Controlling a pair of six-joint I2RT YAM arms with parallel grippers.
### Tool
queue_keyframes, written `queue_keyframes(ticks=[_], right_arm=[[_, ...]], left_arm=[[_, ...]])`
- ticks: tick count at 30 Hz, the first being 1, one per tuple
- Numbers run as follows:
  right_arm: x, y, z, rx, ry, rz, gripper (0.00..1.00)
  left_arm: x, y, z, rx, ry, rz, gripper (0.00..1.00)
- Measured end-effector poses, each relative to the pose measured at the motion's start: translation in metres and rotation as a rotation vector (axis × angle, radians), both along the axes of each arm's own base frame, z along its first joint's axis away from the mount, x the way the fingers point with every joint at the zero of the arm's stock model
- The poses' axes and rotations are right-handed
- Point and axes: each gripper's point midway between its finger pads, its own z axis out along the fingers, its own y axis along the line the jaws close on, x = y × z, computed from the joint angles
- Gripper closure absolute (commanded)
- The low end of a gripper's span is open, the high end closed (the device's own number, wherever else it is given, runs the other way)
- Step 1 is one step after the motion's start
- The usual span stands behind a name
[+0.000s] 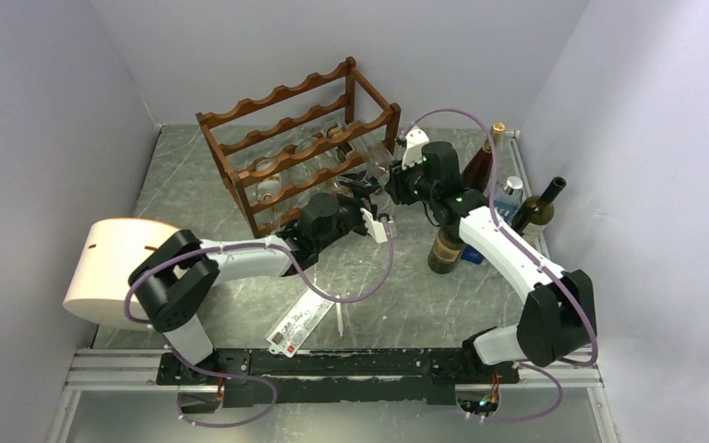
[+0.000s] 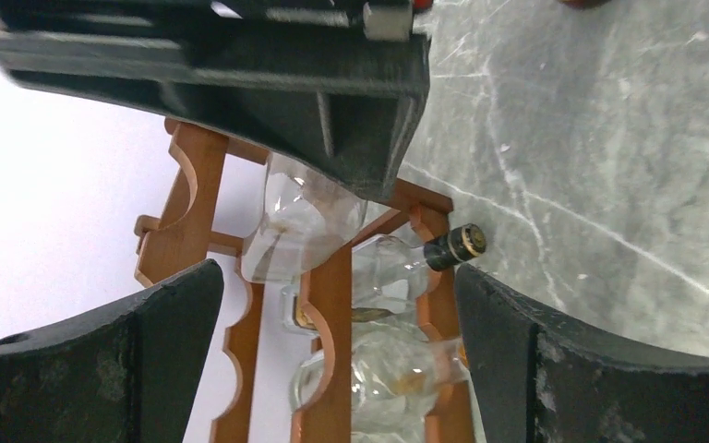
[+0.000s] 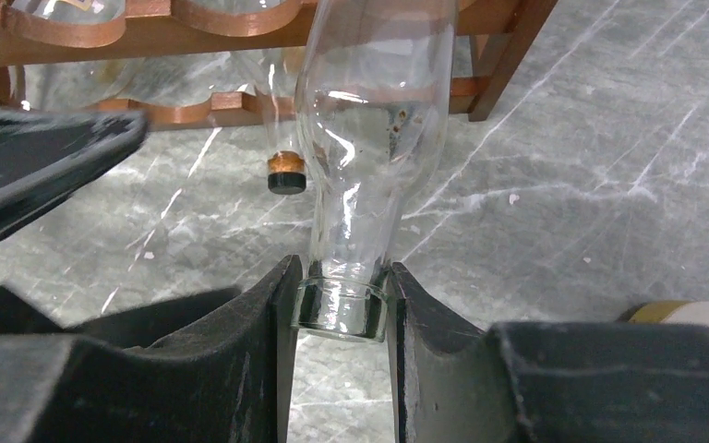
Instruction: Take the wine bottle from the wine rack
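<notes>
Right gripper (image 3: 342, 309) closest to cam: jaws nearly closed, clamped on neck of clear wine bottle (image 3: 374, 111) just under the lip. Bottle body runs fwd of jaws, far end looks to sit in wine rack (image 3: 148, 32). Left gripper (image 2: 337, 277) jaws wide apart, nothing held; rack + other bottles (image 2: 300, 226) lie beyond its gap. Step IMO: extraction. Next: left jaws close on bottle, then right jaws let go of neck. Only top view shows standing bottles (image 1: 445, 249) behind right jaws, so watch retreat path; grip itself seen only on right wrist cam.

Grey marbled table (image 1: 406, 295), wine rack (image 1: 300, 148) standing at back, upright bottles (image 1: 445, 247) at right, flat printed card (image 1: 297, 323) near front
</notes>
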Motion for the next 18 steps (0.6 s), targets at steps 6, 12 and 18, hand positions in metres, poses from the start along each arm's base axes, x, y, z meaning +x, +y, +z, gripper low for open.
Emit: queue_keyframes(ticks=[6,12,18], right_arm=[[-0.011,-0.003,0.010,0.010,-0.004,0.008,1.00],[-0.018,-0.003,0.009,0.015,0.018,0.016,1.00],[-0.023,-0.005,0.009,0.013,0.030,0.017,1.00]], left_arm=[[0.027,-0.002,-0.015,0.074,-0.101,0.016,0.02],[0.050,-0.007,-0.013,0.091,-0.208,0.038,0.02],[0.065,-0.024,0.000,0.068,-0.306,0.037,0.05]])
